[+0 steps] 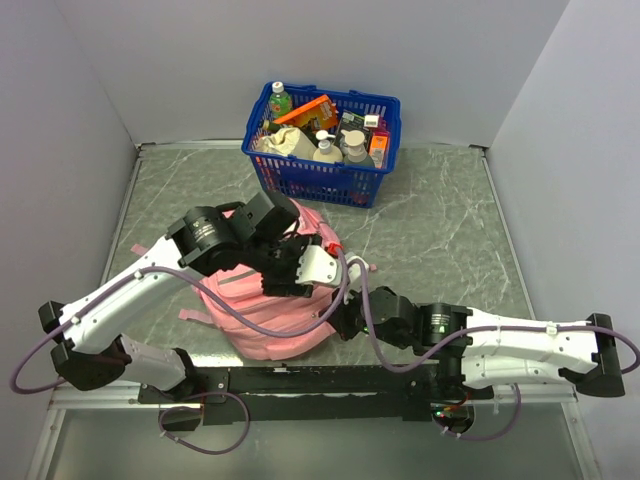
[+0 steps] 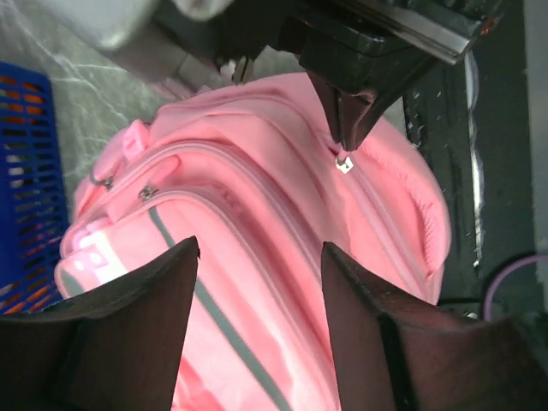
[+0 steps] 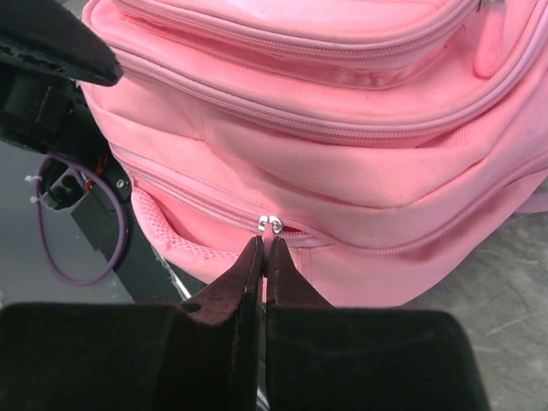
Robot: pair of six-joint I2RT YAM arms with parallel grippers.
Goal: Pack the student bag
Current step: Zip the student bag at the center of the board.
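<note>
1. Two robot hands are busy at one student bag [image 1: 275, 330]. It lies on the desk [image 1: 430, 230] close in front of the arms. The blue basket [image 1: 320, 182] of bottles and packs stands well behind it.
2. The right hand [image 3: 264, 247] is pinched tight shut at the silver zip pull [image 3: 272, 224] low on the bag's side. I think it has the pull's little tab between its tips, so it can drag the zip along and open the bag.
3. The left hand [image 2: 261, 257] hangs over the bag with its fingers wide apart and nothing between them. My guess is that it is there to press the soft bag down, so the bag does not slide when the zip is tugged.
4. I cannot see any zip gaping open, so nothing can go in yet.
5. From above, the arms hide much of the bag, and the zip pull shows only as a small silver spot. The right wrist view shows the pull up close. The left wrist view shows the open fingers, the front pockets with their grey stripe, and the right hand's tip from the other side.
</note>
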